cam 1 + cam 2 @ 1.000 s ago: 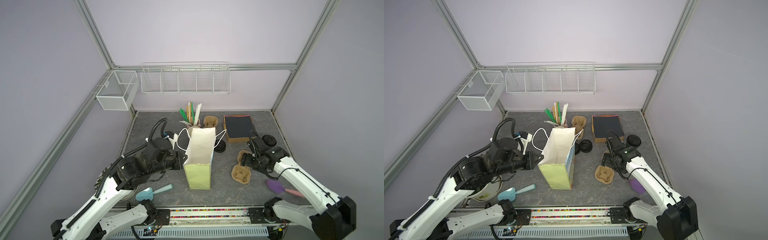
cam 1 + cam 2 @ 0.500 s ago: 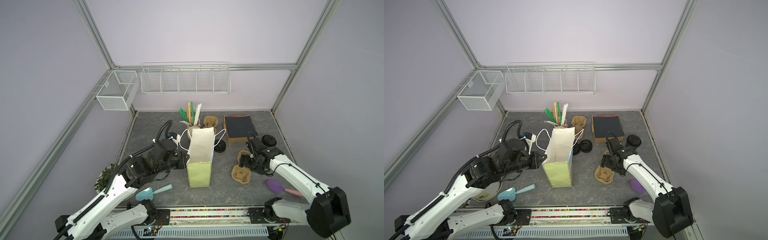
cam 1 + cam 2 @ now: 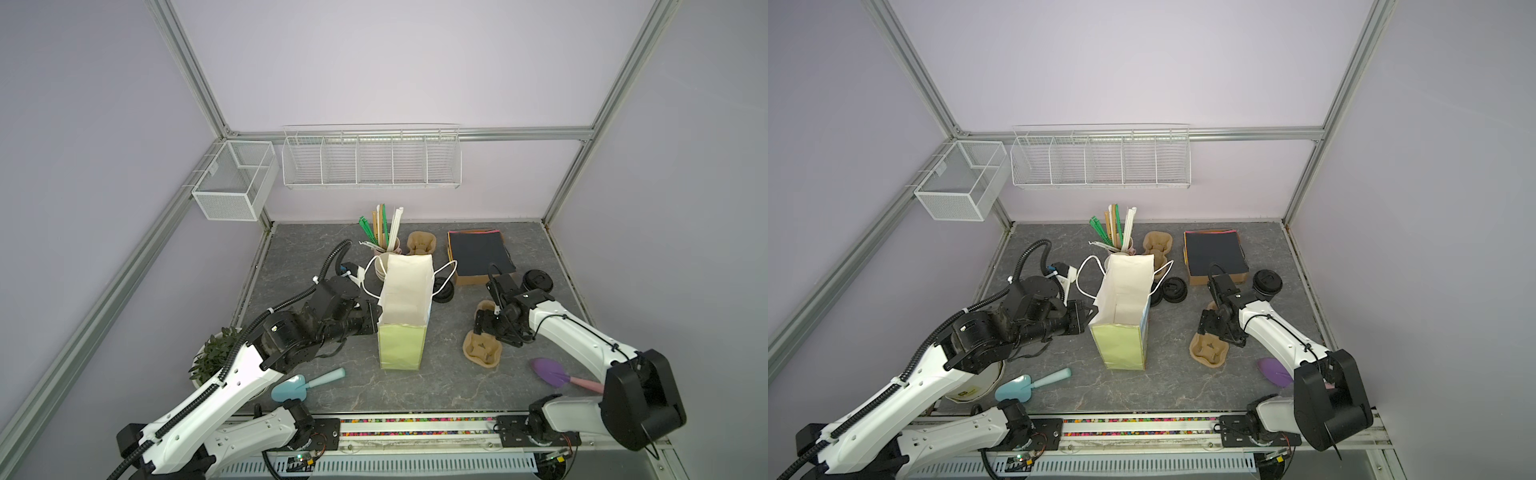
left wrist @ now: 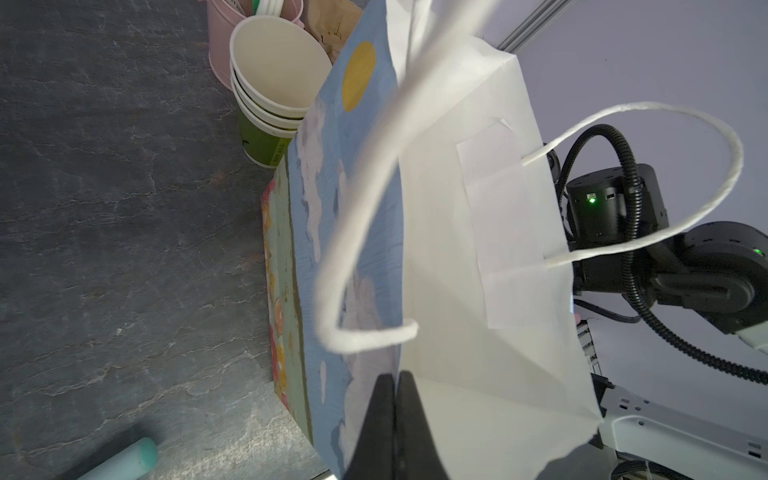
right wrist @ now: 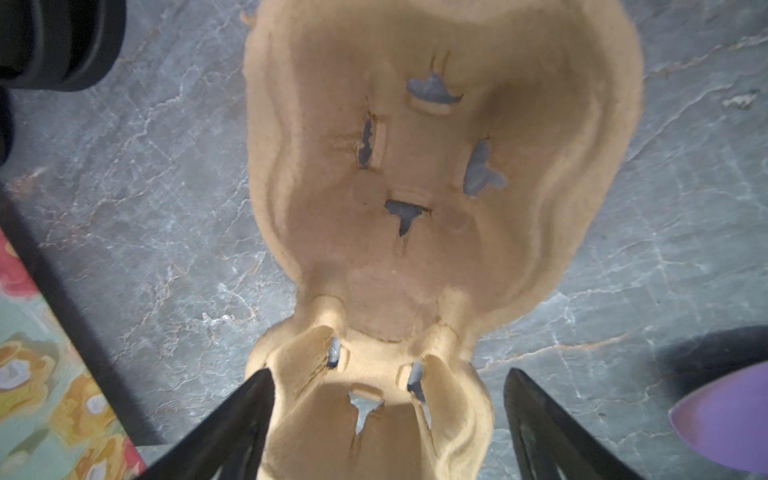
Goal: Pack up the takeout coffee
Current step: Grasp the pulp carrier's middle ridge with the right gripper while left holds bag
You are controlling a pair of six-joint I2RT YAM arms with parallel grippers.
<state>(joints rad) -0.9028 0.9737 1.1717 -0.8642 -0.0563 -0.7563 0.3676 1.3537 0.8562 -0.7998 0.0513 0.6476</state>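
Closest to me, a teal scoop [image 3: 307,384] and a purple scoop [image 3: 548,370] lie on the stone-look tabletop [image 3: 415,386], clear of the work.

Past them stands the paper bag [image 3: 401,347], upright with its mouth open. The left gripper [image 4: 392,376] has its claw pressed together on the bag's top edge, one finger inside the paper and one outside, beside the near rope handle. To the right, the right gripper [image 5: 388,374] hangs over the pulp cup carrier [image 3: 482,349], its claw spread wide and straddling one end of it. The wrist view shows a gap at each finger, so nothing is gripped yet.

The step in hand looks like picking up that carrier. I would sink the claw a little further, so the fingers close on the moulded ridge rather than skate off the sloping wall, and close gently, since pulp crushes. The left arm should keep the bag's rim taut and the mouth square.

Further back, the takeout coffee [image 3: 537,282] stands upright with its black lid on, just behind the right arm and beside the box of black napkins [image 3: 478,253]. It is untouched, so lifting the carrier must not swing the elbow into it. Loose black lids [image 3: 444,291] lie behind the bag, and the stack of lidless cups [image 4: 274,83] is beyond that.
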